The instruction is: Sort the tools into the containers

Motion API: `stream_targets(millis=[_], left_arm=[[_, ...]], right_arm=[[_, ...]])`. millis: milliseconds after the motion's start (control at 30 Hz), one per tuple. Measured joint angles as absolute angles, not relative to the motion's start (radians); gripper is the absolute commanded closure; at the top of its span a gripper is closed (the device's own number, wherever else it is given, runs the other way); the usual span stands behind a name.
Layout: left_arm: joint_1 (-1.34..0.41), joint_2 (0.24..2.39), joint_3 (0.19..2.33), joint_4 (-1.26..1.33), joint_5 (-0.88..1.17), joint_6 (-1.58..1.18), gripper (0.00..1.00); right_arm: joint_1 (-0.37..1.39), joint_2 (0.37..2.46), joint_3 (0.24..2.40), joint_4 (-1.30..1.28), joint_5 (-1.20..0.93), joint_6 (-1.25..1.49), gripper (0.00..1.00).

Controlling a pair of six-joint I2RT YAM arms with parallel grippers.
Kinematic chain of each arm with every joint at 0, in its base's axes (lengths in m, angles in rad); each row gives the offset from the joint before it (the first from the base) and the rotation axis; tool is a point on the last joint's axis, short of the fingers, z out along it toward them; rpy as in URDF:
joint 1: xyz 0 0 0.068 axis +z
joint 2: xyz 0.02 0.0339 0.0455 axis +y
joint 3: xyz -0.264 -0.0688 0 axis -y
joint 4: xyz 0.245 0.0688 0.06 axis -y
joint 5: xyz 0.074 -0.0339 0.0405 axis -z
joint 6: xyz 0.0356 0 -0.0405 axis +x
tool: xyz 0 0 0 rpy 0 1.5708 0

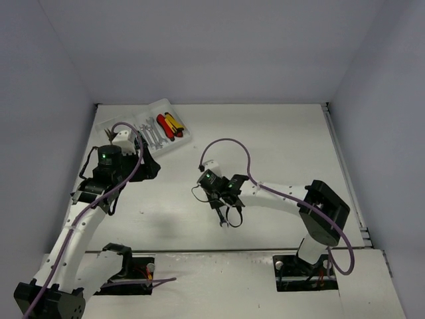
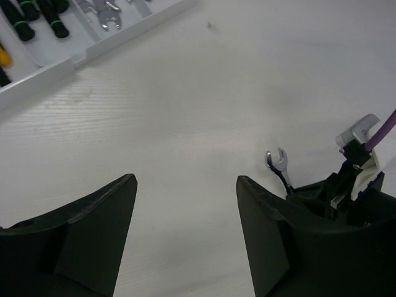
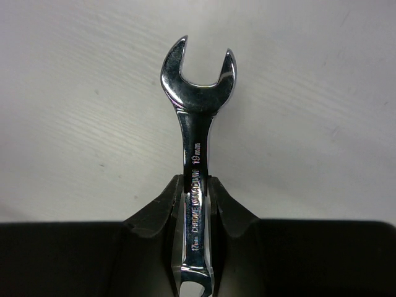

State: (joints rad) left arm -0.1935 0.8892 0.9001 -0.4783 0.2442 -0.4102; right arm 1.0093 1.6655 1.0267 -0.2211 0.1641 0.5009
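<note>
Fingers of my right gripper are clamped on the shank of a silver wrench. Its open-ended head sticks out past them over the table, near the middle. Whether it touches the surface I cannot tell. My left gripper hangs with fingers apart, gripping nothing, near the tray at the far left, where other wrenches and screwdrivers lie.

The left arm and right arm share white tubular links and black joint housings, each with a small green light by the wrist. A purple cable loops along each arm. Their bases are black blocks. The left tool and right tool have matte black, wedge-shaped fingers.
</note>
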Motion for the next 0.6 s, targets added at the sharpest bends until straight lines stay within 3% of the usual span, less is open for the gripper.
stream_targets(millis=[267, 600], left_arm=[[-0.303, 0.888, 0.803, -0.314, 0.315, -0.565, 0.38], [-0.430, 0.991, 0.757, -0.079, 0.341, -0.683, 0.38]], right_arm=[[1.009, 1.566, 1.149, -0.205, 0.230, 0.422, 1.00], [1.010, 1.445, 1.127, -0.130, 0.209, 0.401, 1.00]])
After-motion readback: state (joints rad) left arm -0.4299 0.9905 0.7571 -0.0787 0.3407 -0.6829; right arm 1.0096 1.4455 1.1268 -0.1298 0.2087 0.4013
